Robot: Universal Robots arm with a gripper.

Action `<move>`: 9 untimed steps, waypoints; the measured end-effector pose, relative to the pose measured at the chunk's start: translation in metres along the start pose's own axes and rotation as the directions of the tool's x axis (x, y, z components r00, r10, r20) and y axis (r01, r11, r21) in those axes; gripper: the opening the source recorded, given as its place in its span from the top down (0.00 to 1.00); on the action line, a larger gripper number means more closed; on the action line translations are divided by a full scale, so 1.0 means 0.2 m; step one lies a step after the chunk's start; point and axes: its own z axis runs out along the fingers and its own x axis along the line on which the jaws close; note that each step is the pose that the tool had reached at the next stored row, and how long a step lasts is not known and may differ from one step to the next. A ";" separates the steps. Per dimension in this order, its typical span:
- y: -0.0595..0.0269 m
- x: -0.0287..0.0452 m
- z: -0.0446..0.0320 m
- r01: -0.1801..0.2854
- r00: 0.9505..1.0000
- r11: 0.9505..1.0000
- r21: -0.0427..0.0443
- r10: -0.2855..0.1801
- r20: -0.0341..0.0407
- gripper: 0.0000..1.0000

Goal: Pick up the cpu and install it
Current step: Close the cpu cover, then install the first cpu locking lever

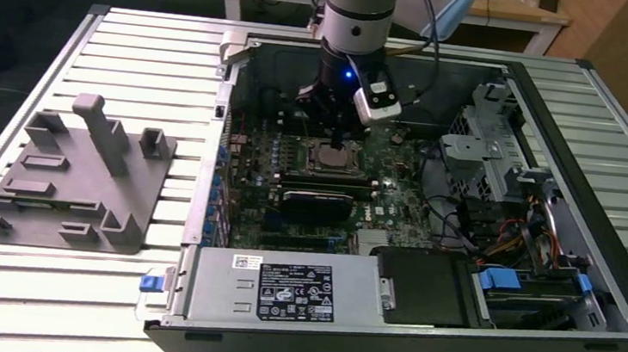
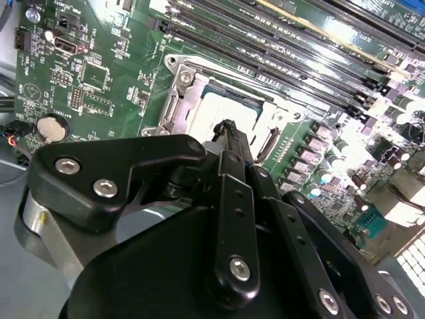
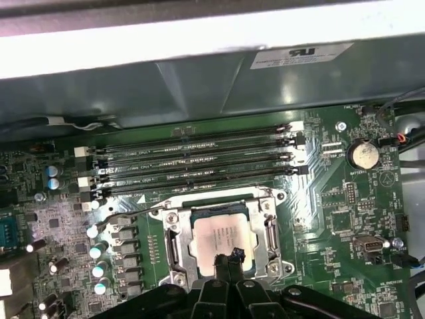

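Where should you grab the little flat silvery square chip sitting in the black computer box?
Probably by two opposite thin edges of the silvery square cpu, coming straight down from above. It lies flat inside the metal socket frame, so a sideways approach is blocked, and its smooth top offers nothing to pinch. The black gripper hangs right above it.

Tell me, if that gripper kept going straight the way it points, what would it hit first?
Most likely the cpu, lying in the motherboard socket. In the first wrist view the gripper points at the chip's metal top, near one edge. How much gap remains is unclear.
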 end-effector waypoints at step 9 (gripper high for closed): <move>0.000 0.000 -0.013 0.000 1.000 1.000 0.000 0.000 0.000 0.89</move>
